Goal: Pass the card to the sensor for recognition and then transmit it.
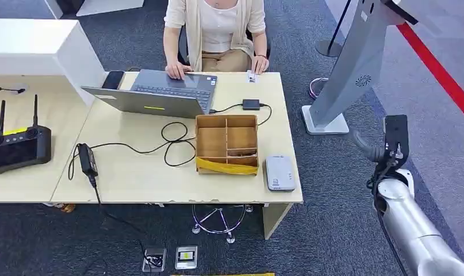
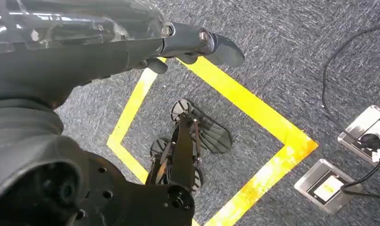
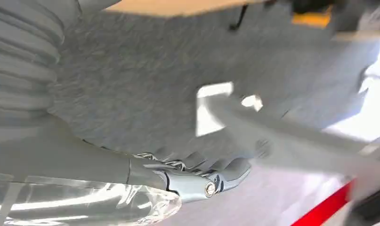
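Head view first: bench [image 1: 131,178] of pale wood fills the left and centre of the frame. At centre sits a wooden compartment box [image 1: 226,144] with a yellow band along its near edge. Just to its right, near the bench's lower right corner, lies a grey sensor [image 1: 280,172]. A small card [image 1: 252,76] lies at the far edge of the bench, upper centre, close to the hand of a seated person [image 1: 218,34] who is working at a laptop [image 1: 160,92]. A black controller with two antennas [image 1: 16,146] lies at far left. The robot's right arm [image 1: 410,224] rises in the lower right of the frame, well clear of the bench, with a grey floor stand [image 1: 350,69] just beyond it.

Left wrist view: the left hand [image 2: 197,44] hangs over grey carpet and yellow floor tape [image 2: 254,108], fingers [image 2: 223,52] loosely extended and holding nothing.

Right wrist view: heavily blurred. The right hand [image 3: 202,181] crosses the lower part of the frame, fingers [image 3: 230,172] lightly curled with nothing seen in them; how far apart they are I cannot tell.

Risks, as I judge them: the card is far from both hands, so a long reach could snag the laptop's cables or knock the box. The blur suggests a fast-swinging arm, which might strike the stand.

No writing or brand can be read.
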Robot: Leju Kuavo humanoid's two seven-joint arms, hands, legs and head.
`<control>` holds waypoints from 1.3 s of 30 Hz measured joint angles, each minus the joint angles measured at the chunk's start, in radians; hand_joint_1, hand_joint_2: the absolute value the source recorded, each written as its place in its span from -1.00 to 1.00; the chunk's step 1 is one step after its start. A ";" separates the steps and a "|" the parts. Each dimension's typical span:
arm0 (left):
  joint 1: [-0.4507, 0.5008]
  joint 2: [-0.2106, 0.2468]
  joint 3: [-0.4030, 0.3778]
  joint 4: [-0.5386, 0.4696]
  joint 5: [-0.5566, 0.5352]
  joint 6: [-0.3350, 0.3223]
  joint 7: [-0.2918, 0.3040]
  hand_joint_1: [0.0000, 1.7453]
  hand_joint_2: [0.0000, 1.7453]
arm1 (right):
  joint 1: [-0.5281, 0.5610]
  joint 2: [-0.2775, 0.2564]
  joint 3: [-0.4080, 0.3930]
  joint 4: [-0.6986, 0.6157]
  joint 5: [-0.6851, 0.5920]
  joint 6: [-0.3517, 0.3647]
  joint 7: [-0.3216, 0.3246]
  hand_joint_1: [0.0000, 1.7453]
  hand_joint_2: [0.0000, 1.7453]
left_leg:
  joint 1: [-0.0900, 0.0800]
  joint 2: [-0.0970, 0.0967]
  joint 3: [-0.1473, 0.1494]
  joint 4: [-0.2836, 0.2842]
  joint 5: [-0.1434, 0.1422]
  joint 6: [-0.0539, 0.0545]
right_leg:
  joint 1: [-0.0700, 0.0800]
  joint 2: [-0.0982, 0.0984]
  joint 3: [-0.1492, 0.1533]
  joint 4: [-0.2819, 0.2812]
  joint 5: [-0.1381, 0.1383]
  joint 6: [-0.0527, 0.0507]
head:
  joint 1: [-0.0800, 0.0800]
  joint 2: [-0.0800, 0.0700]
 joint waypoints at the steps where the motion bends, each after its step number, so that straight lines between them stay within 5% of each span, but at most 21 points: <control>1: 0.000 0.000 0.000 0.000 0.000 0.000 0.001 -1.00 -1.00 | -0.007 0.000 0.021 -0.025 0.001 0.003 0.006 -1.00 1.00 | 0.000 0.000 0.000 0.000 0.000 0.000 | 0.000 0.000 0.000 0.000 0.000 0.000 | 0.000 0.000; 16: 0.000 0.000 -0.018 0.000 0.008 0.002 0.002 -1.00 -1.00 | -0.123 0.016 0.270 -0.191 -0.023 0.051 0.053 -1.00 1.00 | 0.000 -0.001 -0.001 0.000 0.001 -0.001 | 0.000 -0.001 0.000 0.000 0.000 0.000 | 0.000 0.000; 39: 0.000 0.000 -0.033 0.000 0.029 0.010 0.009 -1.00 -1.00 | -0.173 0.036 0.412 -0.183 -0.122 0.017 0.016 -1.00 1.00 | 0.000 -0.001 -0.001 0.000 0.001 -0.001 | 0.000 -0.001 -0.001 0.000 0.000 0.000 | 0.000 0.000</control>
